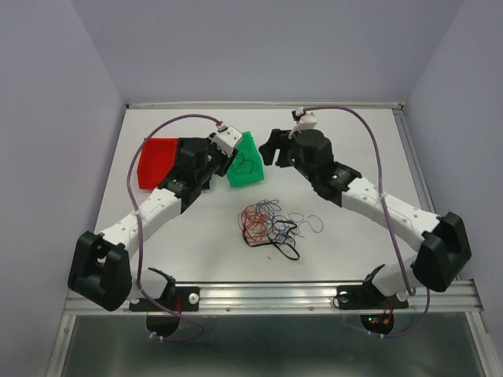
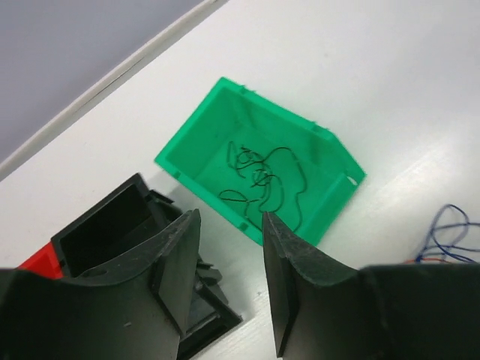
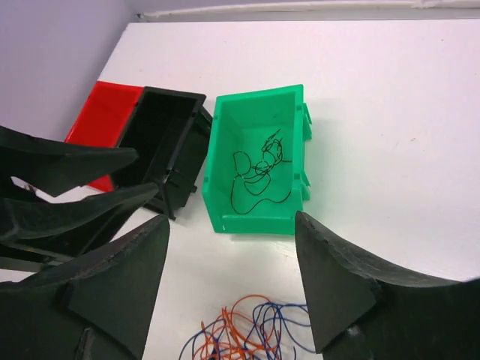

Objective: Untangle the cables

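Upper left of the overhead view: a red bin (image 1: 157, 161) and a black bin (image 3: 161, 139), with the left hand (image 2: 230, 217) over them, jaws apart and empty. The green bin (image 1: 251, 149) alongside holds one black cable (image 3: 259, 176). The other cables (image 1: 267, 224) lie knotted on the counter at frame centre. Tugging one strand could drag the whole clump. Right of the green bin hangs the right hand (image 3: 232, 225), wide open and empty; the left arm crowds the bins.

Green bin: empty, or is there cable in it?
Not empty: a thin black cable lies looped inside the green bin, visible in both wrist views.
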You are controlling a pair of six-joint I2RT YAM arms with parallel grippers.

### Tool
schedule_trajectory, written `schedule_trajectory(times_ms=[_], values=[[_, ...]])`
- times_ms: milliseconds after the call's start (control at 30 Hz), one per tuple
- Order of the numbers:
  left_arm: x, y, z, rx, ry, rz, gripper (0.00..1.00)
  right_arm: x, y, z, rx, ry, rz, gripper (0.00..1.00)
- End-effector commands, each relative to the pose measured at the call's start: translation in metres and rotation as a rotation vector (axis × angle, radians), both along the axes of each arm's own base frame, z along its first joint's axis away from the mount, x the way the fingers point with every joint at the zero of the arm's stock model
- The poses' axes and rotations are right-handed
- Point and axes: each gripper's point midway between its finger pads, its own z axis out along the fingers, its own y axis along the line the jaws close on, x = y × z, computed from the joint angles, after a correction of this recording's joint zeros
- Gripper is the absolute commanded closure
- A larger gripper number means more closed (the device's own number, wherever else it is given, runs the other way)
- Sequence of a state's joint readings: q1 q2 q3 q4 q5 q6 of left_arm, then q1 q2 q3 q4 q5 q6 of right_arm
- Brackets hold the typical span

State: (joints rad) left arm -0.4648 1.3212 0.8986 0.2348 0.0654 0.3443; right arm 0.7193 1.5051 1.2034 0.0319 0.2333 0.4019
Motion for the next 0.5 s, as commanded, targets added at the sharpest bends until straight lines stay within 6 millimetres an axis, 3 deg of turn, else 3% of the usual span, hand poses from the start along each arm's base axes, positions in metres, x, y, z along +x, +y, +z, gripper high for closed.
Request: schedule_trajectory(times_ms=[0, 67, 100, 200, 333, 467], values=[[-0.049, -0.049, 0.01, 0.019, -0.073, -0.317, 0.5, -0.036, -0.03, -0.03, -0.027, 0.091, -0.014, 0.24], [-0.069, -0.065, 0.006, 0.075, -0.105, -0.4, 0.49, -0.053, -0.055, -0.045, -0.065, 0.097, -0.052, 0.2], [-0.087, -0.081, -0.005, 0.095, -0.096, -0.466, 0.48, -0.055, -0.068, -0.045, -0.07, 0.082, -0.102, 0.19], [-0.111, -0.103, -0.017, 0.136, -0.101, -0.55, 0.48, -0.067, -0.091, -0.039, -0.034, 0.054, -0.167, 0.15], [-0.119, -0.123, -0.044, 0.141, -0.009, -0.624, 0.48, -0.075, -0.119, -0.014, 0.038, -0.013, -0.272, 0.14], [-0.133, -0.141, -0.074, 0.18, 0.061, -0.683, 0.46, -0.081, -0.153, -0.009, 0.076, -0.059, -0.411, 0.12]])
